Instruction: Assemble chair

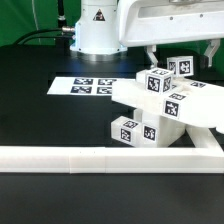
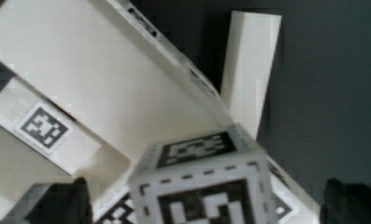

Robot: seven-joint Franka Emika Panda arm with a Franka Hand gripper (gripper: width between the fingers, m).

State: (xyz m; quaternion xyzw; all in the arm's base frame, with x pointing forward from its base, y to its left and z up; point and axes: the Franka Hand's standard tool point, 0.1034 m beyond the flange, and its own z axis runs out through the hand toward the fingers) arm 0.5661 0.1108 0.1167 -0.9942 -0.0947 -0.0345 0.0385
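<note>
Border rail (image 1: pixel 100 158): lay nearest the camera, chair parts (image 1: pixel 160 105) piled just behind.
Gripper (image 1: pixel 153 64): fingers parted, gripping nothing.
Tagged block (image 2: pixel 208 180): stood directly beneath, between the fingertips.

Arm (image 1: pixel 150 25) cut off by exterior view's top edge; gripper (image 1: pixel 180 60) fingertips hidden behind the chair pieces (image 1: pixel 160 105), grip unclear; border rail (image 1: pixel 100 157) runs out of frame both ends; wrist view blurred, fingers (image 2: pixel 49 203) just dark shapes cropped at the edge.
</note>
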